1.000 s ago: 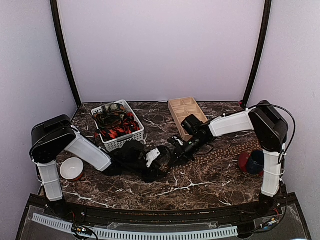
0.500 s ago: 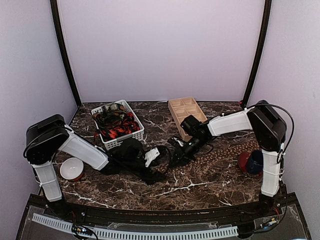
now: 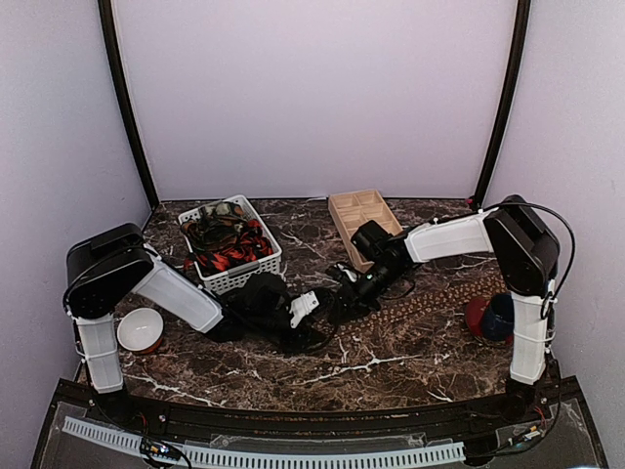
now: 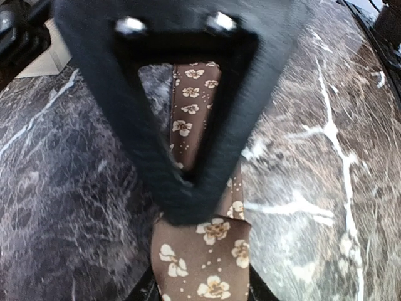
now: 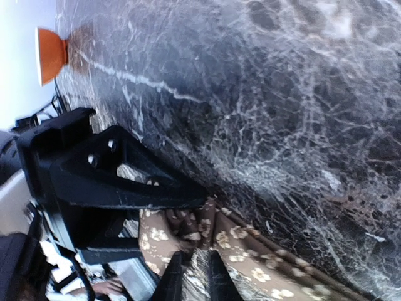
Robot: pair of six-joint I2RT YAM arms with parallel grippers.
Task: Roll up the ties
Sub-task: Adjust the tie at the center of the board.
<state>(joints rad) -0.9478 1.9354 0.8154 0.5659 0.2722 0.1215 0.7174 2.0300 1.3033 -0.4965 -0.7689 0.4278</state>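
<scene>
A brown tie (image 3: 439, 296) with small tan flowers lies stretched across the marble table from the right side toward the middle. Its near end is folded over where both grippers meet. My left gripper (image 3: 317, 311) has this folded end (image 4: 207, 263) between its jaws, which touch both edges of the fabric (image 4: 200, 291). My right gripper (image 3: 340, 296) faces it, jaws a narrow gap apart (image 5: 193, 276), tips resting at the tie's fold (image 5: 207, 232). More ties, red-and-black and dark ones, fill the white basket (image 3: 256, 271).
A wooden compartment tray (image 3: 344, 220) stands behind the right arm. A white bowl (image 3: 142, 329) sits at the left by the left arm's base. A red and blue cup (image 3: 493, 318) sits at the right by the tie's far end.
My left gripper drew back with jaws wide, then came forward and closed round the tie's folded end. My right gripper's jaws have parted slightly.
</scene>
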